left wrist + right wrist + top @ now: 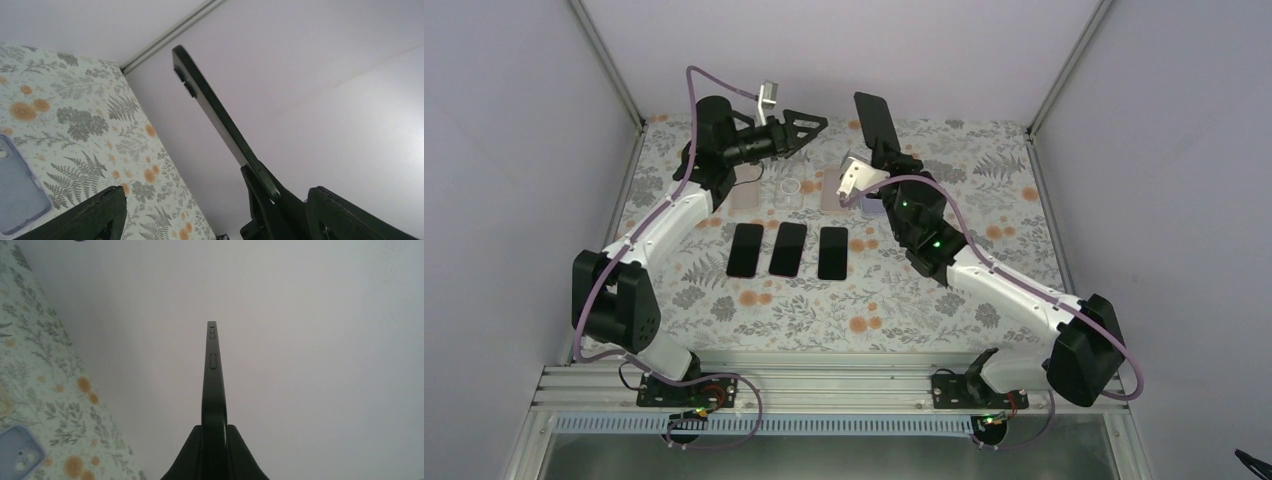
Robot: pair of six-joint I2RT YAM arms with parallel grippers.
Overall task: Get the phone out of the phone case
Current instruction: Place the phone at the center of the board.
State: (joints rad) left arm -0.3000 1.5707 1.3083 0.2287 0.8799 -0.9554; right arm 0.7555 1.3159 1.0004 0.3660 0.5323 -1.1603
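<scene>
Your right gripper is clamped on the dark phone, upright in the air | left gripper fingers apart, near it | blue case flat on table below | three phones in a row nearer you.

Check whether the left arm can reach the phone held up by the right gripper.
Probably yes: the left gripper, open, faces the phone with only air between them; the right gripper clamps just its lower end.
</scene>
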